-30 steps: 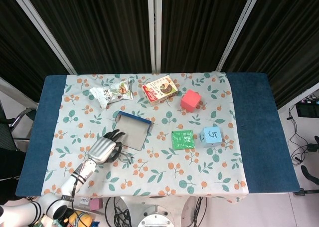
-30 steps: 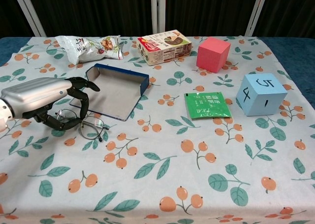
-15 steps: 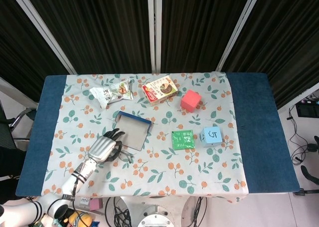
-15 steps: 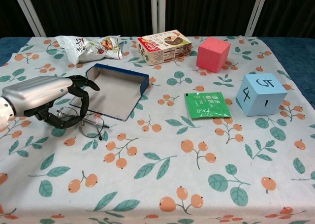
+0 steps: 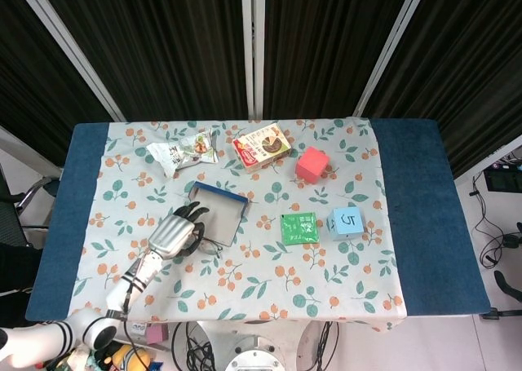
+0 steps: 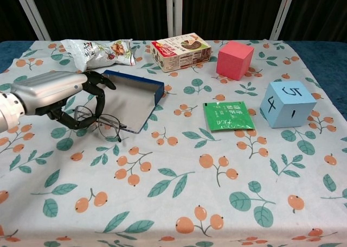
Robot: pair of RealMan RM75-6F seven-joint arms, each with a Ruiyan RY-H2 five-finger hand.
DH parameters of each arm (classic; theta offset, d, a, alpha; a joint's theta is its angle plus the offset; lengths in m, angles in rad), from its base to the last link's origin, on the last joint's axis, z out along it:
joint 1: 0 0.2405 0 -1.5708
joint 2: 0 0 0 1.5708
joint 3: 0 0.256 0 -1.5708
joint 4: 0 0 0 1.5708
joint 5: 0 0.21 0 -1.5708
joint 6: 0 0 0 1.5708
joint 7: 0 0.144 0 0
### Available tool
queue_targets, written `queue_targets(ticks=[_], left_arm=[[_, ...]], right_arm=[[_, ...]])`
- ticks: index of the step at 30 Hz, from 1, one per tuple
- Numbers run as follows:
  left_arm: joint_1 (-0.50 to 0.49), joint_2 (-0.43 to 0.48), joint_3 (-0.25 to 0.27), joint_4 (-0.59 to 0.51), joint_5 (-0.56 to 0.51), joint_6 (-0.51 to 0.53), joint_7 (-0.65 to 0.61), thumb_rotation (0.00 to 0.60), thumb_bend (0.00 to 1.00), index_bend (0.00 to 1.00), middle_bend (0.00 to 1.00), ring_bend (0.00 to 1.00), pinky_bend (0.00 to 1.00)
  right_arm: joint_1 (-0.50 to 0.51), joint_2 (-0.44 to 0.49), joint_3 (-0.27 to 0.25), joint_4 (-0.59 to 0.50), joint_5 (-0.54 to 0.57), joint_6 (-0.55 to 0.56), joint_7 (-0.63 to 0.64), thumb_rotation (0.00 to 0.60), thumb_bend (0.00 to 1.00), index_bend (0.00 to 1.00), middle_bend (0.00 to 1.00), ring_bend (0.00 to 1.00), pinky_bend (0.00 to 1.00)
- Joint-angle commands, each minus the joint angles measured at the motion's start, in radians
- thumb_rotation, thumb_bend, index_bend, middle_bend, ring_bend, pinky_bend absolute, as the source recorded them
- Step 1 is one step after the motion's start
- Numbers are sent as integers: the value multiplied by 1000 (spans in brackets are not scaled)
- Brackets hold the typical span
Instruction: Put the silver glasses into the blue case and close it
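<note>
The left hand [image 6: 54,97] has its fingers curled around the silver glasses [image 6: 103,122] and holds them off the cloth, near the left edge of the counter. One lens and part of the frame stick out below and to the right of the fingers, hanging over the near left corner of the blue case [image 6: 127,97]. In the head view the same hand [image 5: 173,235] sits just beside the near left side of the case [image 5: 218,212], with the glasses [image 5: 201,242] showing as a thin dark outline at the fingertips.

The case lies open and flat toward the far left part of the counter [image 6: 179,203], its raised blue wall on the far side and its grey inside bare. Nothing is in it yet.

So the pickup looks done and the glasses are partway across to the case, but they are not yet inside. Still to do, as I judge it: bring the glasses fully over the grey inside, set them down and let go, then close the case. The right hand shows in neither view.

A snack bag, a biscuit box, a pink cube, a blue cube and a green packet lie elsewhere on the counter, well apart from the case.
</note>
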Motion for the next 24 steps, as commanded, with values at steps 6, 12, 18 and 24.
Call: queue_targets(ticks=[6,12,18,24], left_arm=[[-44,-81,-64,31,-83,-31,97,600,458,623,140,53,184],[-87,-147,-110,97,-144,-50,190,600,462,635,127,53,184],[-132,-191,-150,167,-185,-62,240,600,463,637,118,53,182],[-163,-206,-162,217,-197,-77,252,600,464,641,118,53,181]], right_arm=[[-4,2,4,5,6,5,7,600,176,0,0,0,0],[-8,5,8,12,14,6,20,600,176,0,0,0,0],[-12,6,12,21,24,2,35,600,176,0,0,0,0],[-12,7,14,27,27,-3,42,600,176,0,0,0,0]])
